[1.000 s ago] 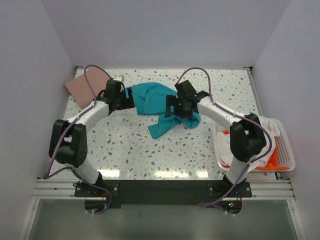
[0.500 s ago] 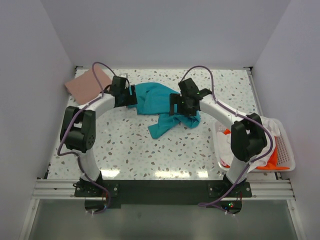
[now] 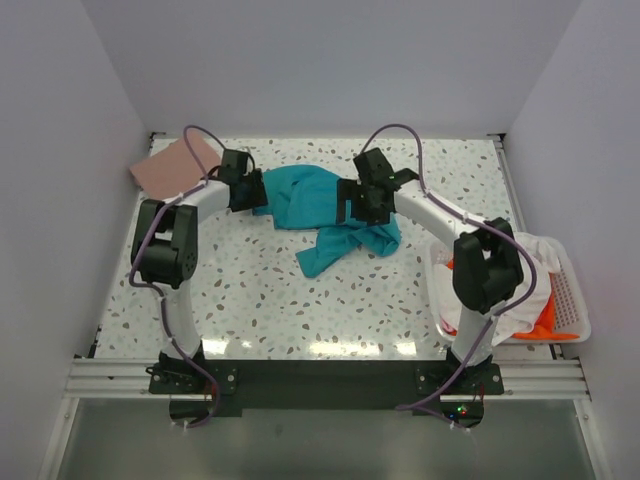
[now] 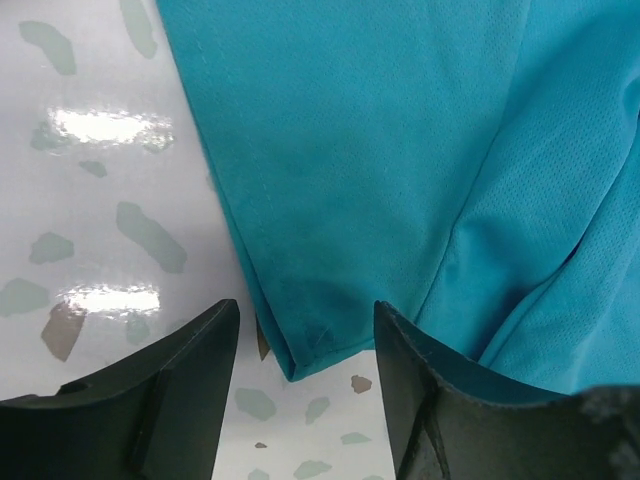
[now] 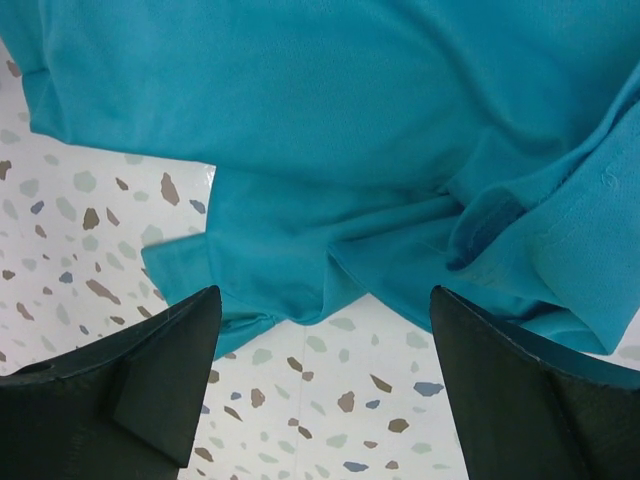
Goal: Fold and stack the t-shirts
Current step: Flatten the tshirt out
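A teal t-shirt [image 3: 305, 200] lies crumpled at the back middle of the speckled table [image 3: 250, 290]. My left gripper [image 3: 256, 190] is at the shirt's left edge. In the left wrist view a hemmed corner of the teal t-shirt [image 4: 380, 150] lies between the fingers of the left gripper [image 4: 305, 312], which is open and not clamped on the cloth. My right gripper [image 3: 352, 206] hovers over the shirt's right part. The right wrist view shows the right gripper [image 5: 325, 295] wide open above a rumpled edge of the teal t-shirt [image 5: 330, 120]. A dusty pink t-shirt [image 3: 165, 170] lies folded at the back left.
A white slotted basket [image 3: 572, 300] stands at the right edge and holds a white t-shirt [image 3: 535, 255] and an orange t-shirt [image 3: 545, 322]. Walls close in the table on three sides. Purple cables loop over both arms.
My left arm has swung in toward the shirt's left corner, and its jaws have narrowed. My right gripper has shifted slightly back over the teal cloth.
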`<move>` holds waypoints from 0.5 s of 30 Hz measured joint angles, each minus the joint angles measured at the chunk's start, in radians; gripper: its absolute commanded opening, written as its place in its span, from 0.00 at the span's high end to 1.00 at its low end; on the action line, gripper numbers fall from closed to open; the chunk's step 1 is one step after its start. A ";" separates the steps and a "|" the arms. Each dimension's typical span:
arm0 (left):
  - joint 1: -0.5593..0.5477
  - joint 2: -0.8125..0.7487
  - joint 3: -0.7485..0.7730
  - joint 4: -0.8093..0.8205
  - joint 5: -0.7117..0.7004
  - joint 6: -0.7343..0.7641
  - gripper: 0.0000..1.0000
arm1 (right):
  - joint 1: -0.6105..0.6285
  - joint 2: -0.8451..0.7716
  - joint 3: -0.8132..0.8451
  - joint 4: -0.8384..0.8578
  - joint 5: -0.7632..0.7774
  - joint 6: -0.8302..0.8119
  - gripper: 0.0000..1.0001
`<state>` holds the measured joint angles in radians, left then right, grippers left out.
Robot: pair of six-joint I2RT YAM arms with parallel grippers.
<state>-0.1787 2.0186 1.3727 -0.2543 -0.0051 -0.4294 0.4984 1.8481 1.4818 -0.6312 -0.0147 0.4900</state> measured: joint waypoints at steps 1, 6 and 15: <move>0.000 0.007 0.002 0.002 0.009 -0.001 0.41 | 0.000 0.015 0.014 -0.004 0.004 0.000 0.12; 0.000 0.029 0.013 0.011 0.047 -0.011 0.50 | 0.000 0.074 0.049 -0.020 0.026 0.002 0.13; 0.000 0.054 0.017 0.034 0.142 -0.053 0.99 | 0.000 0.161 0.068 -0.063 0.032 0.003 0.48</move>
<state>-0.1783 2.0727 1.3895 -0.2199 0.1364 -0.4828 0.4980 2.0087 1.5501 -0.6945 0.0177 0.4931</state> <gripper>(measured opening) 0.096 0.663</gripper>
